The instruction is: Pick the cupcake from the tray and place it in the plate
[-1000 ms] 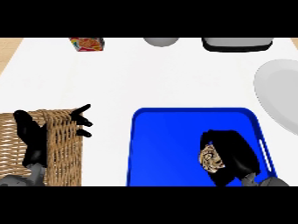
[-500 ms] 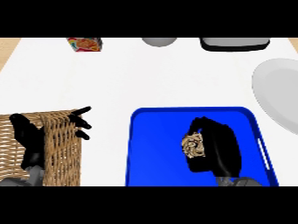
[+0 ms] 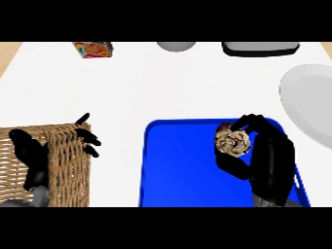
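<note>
Your right hand [image 3: 269,155] is clamped around the cupcake [image 3: 233,141] over the blue tray [image 3: 183,170], right of centre — the carry step. Next, move it toward the plate [image 3: 319,107] at the right edge. Left hand [image 3: 32,155] rests, fingers apart.

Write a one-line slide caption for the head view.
Right hand curled round the cupcake over the blue tray, the grey plate waiting to its right; left hand rests open at the wicker basket.

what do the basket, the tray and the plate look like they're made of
Basket: woven wicker, going by its tan interlaced strands. Tray: probably plastic, a uniform bright blue with a raised rim. Plate: smooth pale grey, maybe ceramic or plastic; the look leaves it open.
</note>
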### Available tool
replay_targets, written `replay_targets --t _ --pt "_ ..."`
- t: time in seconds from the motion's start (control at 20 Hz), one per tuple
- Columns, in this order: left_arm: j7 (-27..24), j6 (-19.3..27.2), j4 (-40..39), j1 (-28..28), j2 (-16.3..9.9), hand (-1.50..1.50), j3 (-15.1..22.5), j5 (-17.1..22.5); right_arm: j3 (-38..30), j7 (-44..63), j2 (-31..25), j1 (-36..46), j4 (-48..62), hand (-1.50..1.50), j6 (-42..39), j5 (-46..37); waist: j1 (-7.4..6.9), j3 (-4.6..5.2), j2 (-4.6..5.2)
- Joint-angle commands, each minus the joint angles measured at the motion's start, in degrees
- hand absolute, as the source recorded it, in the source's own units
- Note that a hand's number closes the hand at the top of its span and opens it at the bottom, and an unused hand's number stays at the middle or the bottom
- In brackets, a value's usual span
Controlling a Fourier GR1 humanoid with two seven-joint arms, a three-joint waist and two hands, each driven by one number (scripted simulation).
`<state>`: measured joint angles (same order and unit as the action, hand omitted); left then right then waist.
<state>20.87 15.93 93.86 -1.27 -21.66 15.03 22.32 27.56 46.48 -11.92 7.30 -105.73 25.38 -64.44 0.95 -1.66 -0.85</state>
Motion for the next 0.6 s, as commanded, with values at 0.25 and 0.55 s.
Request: replay_targets --t 0.25,0.55 --pt "-5.93 -2.36 -8.06 -0.34 2.66 0.0 -0.23 -1.5 -13.05 -5.24 -2.78 -4.46 -3.49 1.5 12.76 11.39 0.18 1.63 1.13" --pt "-5.61 -1.73 -5.36 1.6 3.44 0.0 1.19 -2.46 -23.18 -15.97 -8.7 -2.13 9.22 1.5 18.71 22.27 -1.24 1.53 1.34"
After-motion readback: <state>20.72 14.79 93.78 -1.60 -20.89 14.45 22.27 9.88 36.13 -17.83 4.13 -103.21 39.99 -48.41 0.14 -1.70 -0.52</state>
